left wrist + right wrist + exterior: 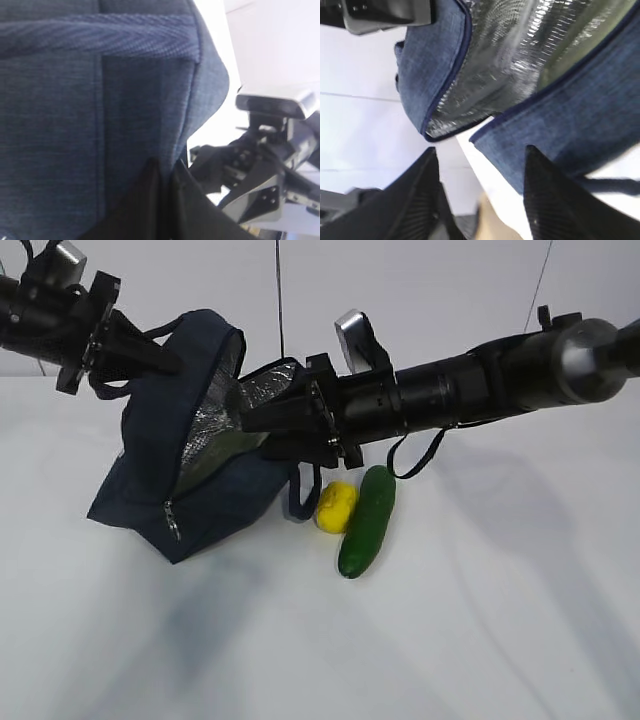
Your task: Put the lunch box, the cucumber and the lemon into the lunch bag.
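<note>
Item one: we record the lunch bag (190, 480), a dark navy fabric bag with a silver foil lining (520, 55), lying tipped on the white table (480, 620) at the left of the exterior view. Its mouth gapes open toward the right and shows crinkled reflective lining. A pale green patch shows deep inside in the right wrist view; we cannot tell what it is. A zipper runs down the near edge with a small pull (170, 520) near the bottom corner. One loop handle (300, 498) hangs at the bag's right side.

Item two: we list the lemon (335, 506), small, bright yellow and bumpy, resting on the table just right of the bag, outside it.

Item three: the cucumber (367, 521), smooth, dark green and slightly curved, lies on the table touching the lemon's right side, its length running from upper right to lower left.

Item four: the left gripper (162, 172), black, sits at the bag's raised upper flap, its fingers pressed together with navy fabric pinched between them.

Item five: the right gripper (480, 160), black, points at the open mouth, its two ribbed fingers (555, 200) spread apart with something between them.
</note>
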You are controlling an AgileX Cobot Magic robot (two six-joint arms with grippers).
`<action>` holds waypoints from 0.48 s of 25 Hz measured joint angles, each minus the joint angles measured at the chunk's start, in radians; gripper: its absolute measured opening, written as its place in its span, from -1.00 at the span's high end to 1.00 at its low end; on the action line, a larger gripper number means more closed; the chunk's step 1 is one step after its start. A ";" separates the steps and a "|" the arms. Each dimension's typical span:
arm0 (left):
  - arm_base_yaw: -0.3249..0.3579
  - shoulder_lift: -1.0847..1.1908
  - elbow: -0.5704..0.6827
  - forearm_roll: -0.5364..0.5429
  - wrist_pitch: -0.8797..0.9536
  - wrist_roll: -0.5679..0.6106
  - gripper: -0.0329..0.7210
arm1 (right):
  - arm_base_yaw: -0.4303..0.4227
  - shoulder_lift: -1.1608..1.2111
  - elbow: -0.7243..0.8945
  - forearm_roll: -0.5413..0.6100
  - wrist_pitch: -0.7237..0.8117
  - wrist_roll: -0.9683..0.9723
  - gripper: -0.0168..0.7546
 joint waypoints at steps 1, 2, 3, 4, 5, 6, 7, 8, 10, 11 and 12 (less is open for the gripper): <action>0.003 0.000 0.000 0.010 0.009 -0.001 0.93 | 0.000 -0.006 -0.009 -0.025 0.000 0.015 -0.09; 0.006 0.000 0.000 0.022 0.017 -0.002 0.93 | 0.000 -0.012 -0.022 -0.052 0.002 0.033 -0.09; 0.008 0.000 -0.002 0.035 0.026 -0.004 0.93 | 0.000 -0.017 -0.038 -0.086 0.002 0.051 -0.09; 0.010 0.000 -0.002 0.048 0.034 -0.008 0.93 | 0.000 -0.025 -0.053 -0.124 0.004 0.076 -0.09; 0.012 0.000 -0.002 0.061 0.041 -0.013 0.93 | 0.000 -0.033 -0.072 -0.159 0.006 0.104 -0.09; 0.016 0.000 -0.002 0.077 0.046 -0.015 0.93 | 0.000 -0.041 -0.094 -0.203 0.009 0.134 -0.09; 0.018 0.000 -0.002 0.091 0.049 -0.020 0.93 | 0.000 -0.046 -0.113 -0.255 0.011 0.163 -0.09; 0.023 0.000 -0.002 0.101 0.051 -0.025 0.93 | -0.002 -0.054 -0.138 -0.312 0.013 0.202 -0.09; 0.030 0.000 -0.002 0.115 0.053 -0.029 0.93 | -0.002 -0.069 -0.184 -0.424 0.017 0.281 -0.09; 0.033 0.000 -0.002 0.120 0.053 -0.031 0.93 | -0.002 -0.075 -0.201 -0.485 0.022 0.325 -0.09; 0.035 0.000 -0.002 0.122 0.054 -0.031 0.93 | -0.002 -0.083 -0.216 -0.534 0.024 0.368 -0.09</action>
